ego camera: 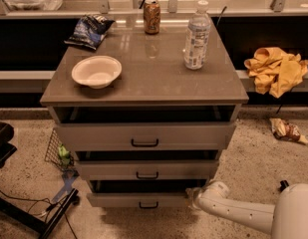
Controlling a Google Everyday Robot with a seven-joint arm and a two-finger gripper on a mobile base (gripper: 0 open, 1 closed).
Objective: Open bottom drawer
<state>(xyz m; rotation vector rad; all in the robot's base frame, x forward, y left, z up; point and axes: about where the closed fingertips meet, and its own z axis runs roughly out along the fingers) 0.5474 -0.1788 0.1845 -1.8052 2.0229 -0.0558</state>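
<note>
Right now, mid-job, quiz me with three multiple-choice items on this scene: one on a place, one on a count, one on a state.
1. Where is the gripper?
A) over the white bowl
B) at the top drawer's handle
C) low, at the right end of the bottom drawer

2. How many drawer fronts does the cabinet show?
A) three
B) two
C) five

3. What state is the bottom drawer in?
A) shut flush
B) pulled out a little
C) lying on the floor

Answers:
1 C: the arm comes in from the lower right and ends beside that drawer's right end.
2 A: three grey fronts are stacked one above the other.
3 B: a dark gap shows above its front.
</note>
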